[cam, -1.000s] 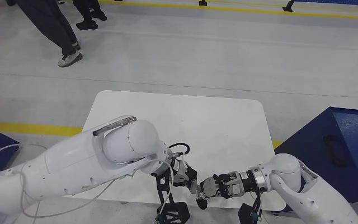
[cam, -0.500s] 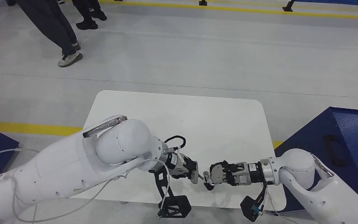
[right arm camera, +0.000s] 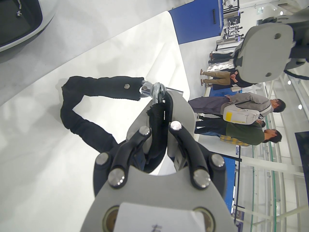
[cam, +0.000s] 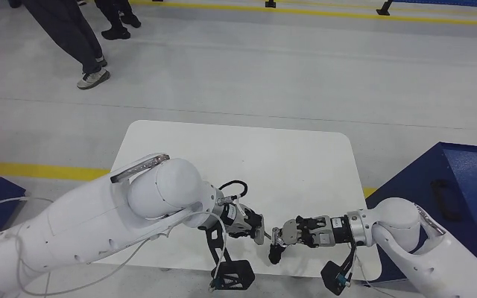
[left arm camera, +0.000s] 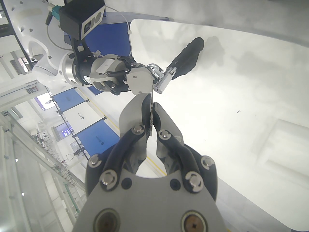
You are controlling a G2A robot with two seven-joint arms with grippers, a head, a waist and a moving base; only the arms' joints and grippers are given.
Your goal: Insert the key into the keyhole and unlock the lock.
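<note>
Key (left arm camera: 151, 119): a thin metal blade seen edge-on, clamped between the fingers of the left pincer (left arm camera: 150, 103). Its tip is just beside the keyhole end of the lock, and I cannot tell whether it has gone in.
Lock (left arm camera: 165, 81): a small silver padlock held tilted in the air, at the lower centre of the top view (cam: 274, 236), over the near edge of the table (cam: 298, 164). There it is too small to show detail.
Shackle (right arm camera: 157, 92): a silver loop, partly hidden behind the pincer fingers.
Black strap (right arm camera: 79, 121): a fabric-covered loop running out from the shackle and back. Whether it touches the table is unclear.
Right pincer (right arm camera: 161, 106): closed on the end of the black strap just behind the shackle.
Left pincer, top view (cam: 257, 228): tip to tip with the right pincer (cam: 286, 235).
</note>
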